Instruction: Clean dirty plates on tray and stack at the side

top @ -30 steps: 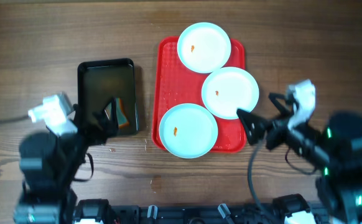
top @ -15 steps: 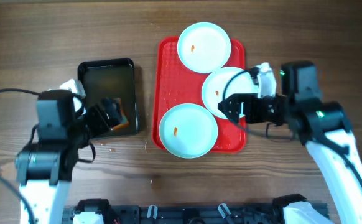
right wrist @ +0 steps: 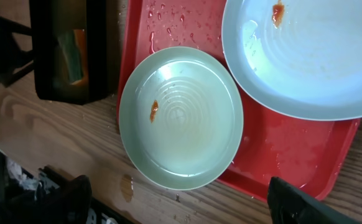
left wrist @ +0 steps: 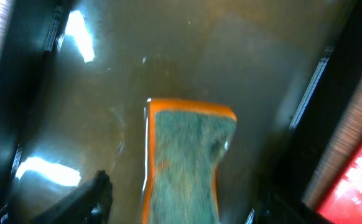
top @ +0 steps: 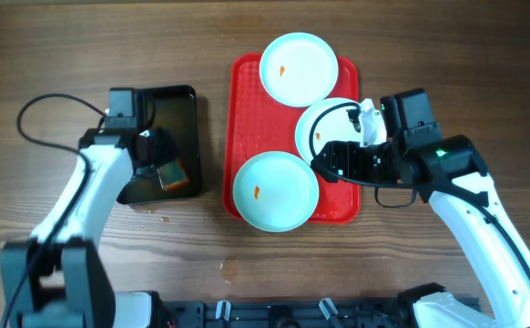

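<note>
1. The table (top: 83,55) is brown wood with a long grain running across the overhead view. A few small wet spots (top: 226,267) mark it near its front edge.
2. The red tray (top: 247,109) lies lengthwise at the middle of the table. Water drops (right wrist: 168,18) sit on its textured surface.
3. Three pale plates rest on the red tray, none stacked. The far plate (top: 299,69) overhangs the far edge. The middle plate (top: 320,123) reaches past the right edge. The near plate (top: 275,191) sticks out over the front edge above the table.
4. Each plate carries a small orange smear (right wrist: 154,111) near its centre. In the right wrist view a strip of red shows between the near plate (right wrist: 181,118) and the middle plate (right wrist: 305,56), so the two lie just beside each other and apart.
5. A black tray (top: 176,100) sits left of the red tray, apart from it, holding a shallow brownish liquid (left wrist: 187,56). A sponge (left wrist: 184,162) with a grey-green face and orange body lies in the liquid.
6. The left tool (left wrist: 184,208) is spread wide over the black tray, one finger on each side of the sponge, with a gap on both sides.
7. The right tool (right wrist: 178,199) is spread wide too, holding nothing, above the front right part of the red tray between the middle and near plates.
8. A black cable (top: 42,105) loops over the table beside the left arm.
</note>
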Available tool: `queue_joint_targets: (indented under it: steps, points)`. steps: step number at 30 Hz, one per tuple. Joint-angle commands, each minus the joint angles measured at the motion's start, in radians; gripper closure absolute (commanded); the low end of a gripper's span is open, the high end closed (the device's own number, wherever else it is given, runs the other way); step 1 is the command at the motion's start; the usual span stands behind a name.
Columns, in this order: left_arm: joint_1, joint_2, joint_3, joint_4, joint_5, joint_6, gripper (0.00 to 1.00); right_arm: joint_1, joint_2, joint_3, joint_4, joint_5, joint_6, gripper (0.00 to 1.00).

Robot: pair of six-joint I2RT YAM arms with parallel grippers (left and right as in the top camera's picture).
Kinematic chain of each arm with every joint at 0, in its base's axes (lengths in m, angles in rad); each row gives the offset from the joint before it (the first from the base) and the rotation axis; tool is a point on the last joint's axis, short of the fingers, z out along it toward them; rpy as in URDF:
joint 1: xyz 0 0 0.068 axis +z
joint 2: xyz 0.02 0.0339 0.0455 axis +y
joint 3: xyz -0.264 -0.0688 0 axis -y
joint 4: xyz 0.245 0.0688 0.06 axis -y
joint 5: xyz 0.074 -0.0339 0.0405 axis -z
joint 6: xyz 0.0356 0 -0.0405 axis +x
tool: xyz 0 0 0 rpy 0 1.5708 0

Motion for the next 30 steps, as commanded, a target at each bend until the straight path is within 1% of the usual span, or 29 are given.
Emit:
queue_joint_targets:
  steps: [1,2,3,7,10,12,14,18,19,20,21,23,24,27,30]
  points:
    - [0.001,0.079,-0.006,0.047,0.006,0.051,0.67,0.005,0.004,0.012,0.003,0.019,0.012,0.09]
    - [0.001,0.123,-0.006,0.066,0.004,0.050,0.91,0.005,0.004,0.012,0.003,0.019,0.011,0.09]
    - [0.001,0.141,-0.006,0.069,0.004,0.050,0.95,0.005,0.004,0.012,0.006,0.019,0.011,0.09]
    - [0.001,0.223,-0.006,0.071,0.008,0.051,0.96,0.005,0.004,0.012,0.016,0.019,0.012,0.09]
    - [0.001,0.232,-0.006,0.076,0.010,0.079,0.96,0.005,0.004,0.012,0.023,0.019,0.012,0.09]
    - [0.001,0.222,-0.002,0.078,0.025,0.130,0.96,0.005,0.004,0.012,0.027,0.019,0.012,0.10]
    - [0.001,0.195,0.024,0.042,0.044,0.174,0.96,0.005,0.004,0.012,0.029,0.018,0.014,0.09]
    - [0.001,0.106,0.080,-0.035,0.050,0.181,0.96,0.005,0.004,0.012,0.029,0.018,0.015,0.10]
    - [0.001,0.076,0.080,-0.042,0.049,0.181,0.95,0.005,0.004,0.012,0.029,0.018,0.015,0.10]
    - [0.001,0.056,0.080,-0.052,0.044,0.181,0.84,0.005,0.004,0.012,0.029,0.018,0.015,0.10]
    - [0.001,0.048,0.080,-0.062,0.045,0.181,0.80,0.005,0.004,0.012,0.029,0.018,0.015,0.10]
    - [0.001,0.047,0.077,-0.082,0.045,0.179,0.65,0.005,0.004,0.012,0.029,0.018,0.015,0.10]
    - [0.001,0.051,0.071,-0.088,0.045,0.177,0.62,0.005,0.004,0.012,0.029,0.018,0.015,0.10]
    - [0.001,0.065,0.032,-0.075,0.046,0.149,0.54,0.005,0.004,0.012,0.029,0.018,0.015,0.10]
    - [0.001,0.092,-0.029,-0.014,0.050,0.143,0.55,0.005,0.004,0.012,0.029,0.019,0.015,0.10]
